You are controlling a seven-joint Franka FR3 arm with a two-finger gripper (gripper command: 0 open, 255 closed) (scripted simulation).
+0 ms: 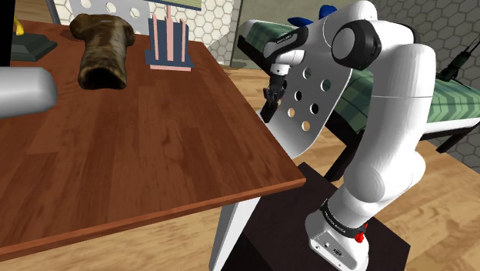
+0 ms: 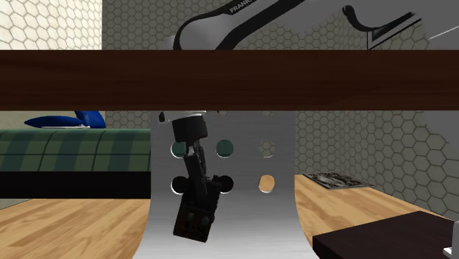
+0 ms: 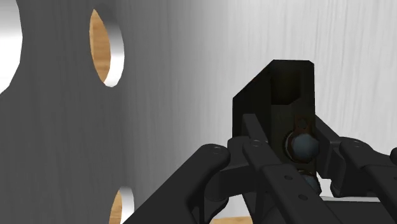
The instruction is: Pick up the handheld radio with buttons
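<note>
Wrist view: end effector (image 3: 286, 137) clamped around black handheld radio (image 3: 280, 89), radio body protruding beyond fingertips.

1. In my shoulder view I see a reddish-brown wooden table (image 1: 138, 154) taking up the left.
2. On its far end lies a lumpy brown T-shaped object (image 1: 102, 48), with a pink and blue upright rack (image 1: 169, 45) just beside it.
3. A grey cylinder (image 1: 23, 91) pokes in from the left edge, near a dark base with something yellow on it (image 1: 27, 42).
4. Off the table's corner stands a white curved panel with round holes (image 1: 308, 100).
5. Behind it I make out a green plaid bed (image 1: 454, 100), a hexagon-tiled wall (image 1: 219, 27) and a wooden floor (image 1: 446, 215).
6. The second exterior view shows a blue item (image 2: 81, 118) on the bed.
</note>
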